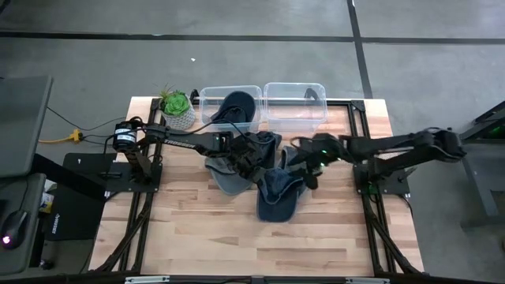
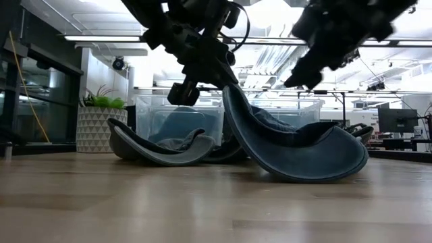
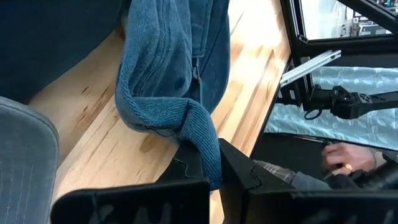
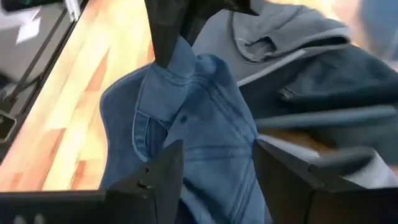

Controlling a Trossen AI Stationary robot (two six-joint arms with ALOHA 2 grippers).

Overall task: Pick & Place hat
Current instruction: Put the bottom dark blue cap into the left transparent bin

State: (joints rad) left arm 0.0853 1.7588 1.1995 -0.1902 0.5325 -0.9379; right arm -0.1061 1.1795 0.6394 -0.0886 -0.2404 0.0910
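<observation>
Your left gripper's [image 3: 208, 168] jaws are pinched tight on a fold of the blue denim cap [image 1: 278, 194], lifting that edge while the cap's other side rests on the light wooden table [image 1: 197, 229] near its middle. Your right gripper [image 4: 214, 162] has its jaws partly open, holding nothing, just above the same cap. A grey fabric cap [image 1: 227, 177] lies just beside it, and a dark cap [image 1: 239, 106] sits inside the left clear plastic bin [image 1: 209, 98].
</observation>
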